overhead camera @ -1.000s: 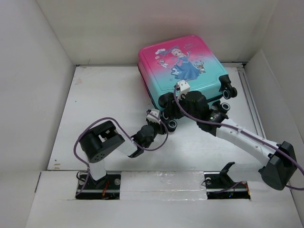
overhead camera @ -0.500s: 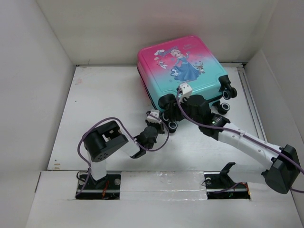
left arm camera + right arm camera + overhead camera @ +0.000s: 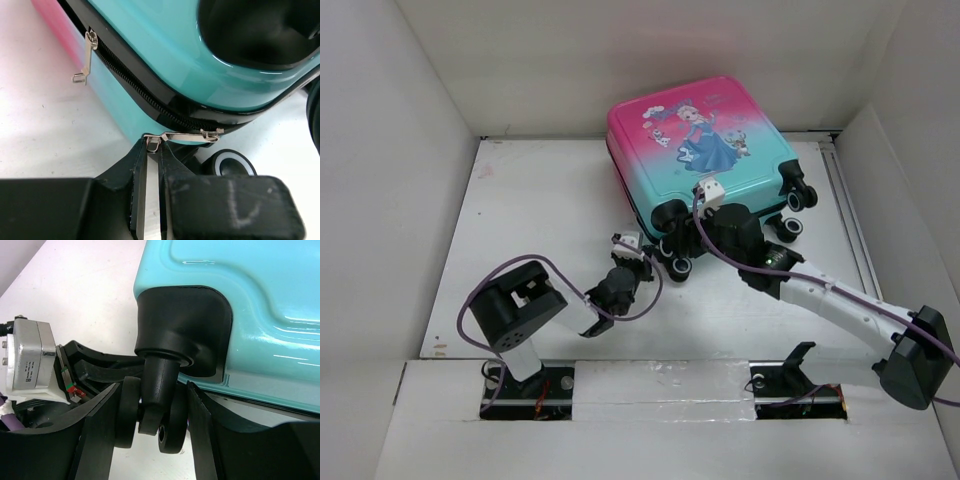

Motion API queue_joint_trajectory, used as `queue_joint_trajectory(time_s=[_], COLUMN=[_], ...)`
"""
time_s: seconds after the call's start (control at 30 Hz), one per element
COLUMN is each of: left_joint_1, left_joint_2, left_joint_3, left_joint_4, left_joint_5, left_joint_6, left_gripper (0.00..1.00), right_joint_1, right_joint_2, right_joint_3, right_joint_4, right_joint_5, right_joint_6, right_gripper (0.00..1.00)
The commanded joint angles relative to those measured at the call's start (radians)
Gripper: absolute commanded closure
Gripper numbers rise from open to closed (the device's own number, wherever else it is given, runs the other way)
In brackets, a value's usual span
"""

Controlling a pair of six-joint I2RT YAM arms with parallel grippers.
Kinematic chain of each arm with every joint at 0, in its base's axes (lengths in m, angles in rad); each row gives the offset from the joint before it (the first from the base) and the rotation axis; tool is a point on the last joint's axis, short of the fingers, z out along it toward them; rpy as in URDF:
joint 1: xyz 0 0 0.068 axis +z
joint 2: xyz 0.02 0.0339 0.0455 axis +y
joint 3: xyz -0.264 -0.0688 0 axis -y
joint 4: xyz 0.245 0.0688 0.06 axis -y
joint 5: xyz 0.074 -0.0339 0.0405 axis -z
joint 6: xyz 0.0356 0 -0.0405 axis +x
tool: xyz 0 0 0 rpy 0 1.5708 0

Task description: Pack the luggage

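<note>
The luggage, pink-to-teal with a cartoon princess, lies flat at the back of the table with its wheels toward me. My left gripper is at its near left corner. In the left wrist view it is shut on the ring end of a metal zipper pull on the black zipper. A second zipper pull hangs free further along the zipper. My right gripper is at the wheel end. In the right wrist view it is shut on a black caster wheel under the teal shell.
White walls close in the table on the left, back and right. Other black-and-white wheels stick out at the luggage's near right. The left wrist's camera block sits close beside my right fingers.
My left gripper has drawn back to the left with the zipper pull in it. The luggage has shifted slightly left and toward me. The right gripper stays on the wheel.
</note>
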Motion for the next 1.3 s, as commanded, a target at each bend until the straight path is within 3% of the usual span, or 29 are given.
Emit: queue_joint_trajectory(time_s=[0.0, 0.43, 0.6, 0.67, 0.77, 0.9, 1.17, 1.27], left_joint_1=[0.022, 0.022, -0.011, -0.027, -0.093, -0.093, -0.093, -0.084], left_joint_2=[-0.057, -0.260, -0.291, -0.291, -0.235, -0.167, -0.029, 0.025], left_joint_3=[-0.021, -0.125, -0.096, -0.073, -0.073, -0.029, 0.091, 0.125], left_joint_4=[0.409, 0.249, 0.151, 0.062, 0.108, 0.119, 0.171, 0.220], left_joint_5=[-0.076, -0.085, 0.106, 0.164, 0.168, 0.168, 0.059, 0.008], left_joint_6=[0.002, 0.022, 0.013, -0.025, -0.026, -0.026, 0.045, 0.054], left_gripper=[1.00, 1.00, 1.00, 0.90, 0.60, 0.48, 0.44, 0.50], right_joint_1=[0.023, -0.031, -0.031, -0.031, -0.031, -0.031, -0.031, -0.031], right_joint_2=[-0.014, -0.068, -0.068, -0.068, -0.046, -0.009, -0.009, -0.034], right_joint_3=[-0.031, -0.082, -0.059, -0.059, -0.036, -0.008, -0.008, -0.036], right_joint_4=[-0.054, -0.063, -0.063, -0.042, -0.042, -0.028, 0.012, 0.040], right_joint_5=[-0.107, -0.090, -0.127, -0.136, -0.150, -0.194, -0.262, -0.289], right_joint_6=[-0.006, -0.006, -0.006, -0.006, -0.006, -0.006, -0.015, -0.004], right_gripper=[1.00, 1.00, 1.00, 1.00, 1.00, 1.00, 1.00, 1.00])
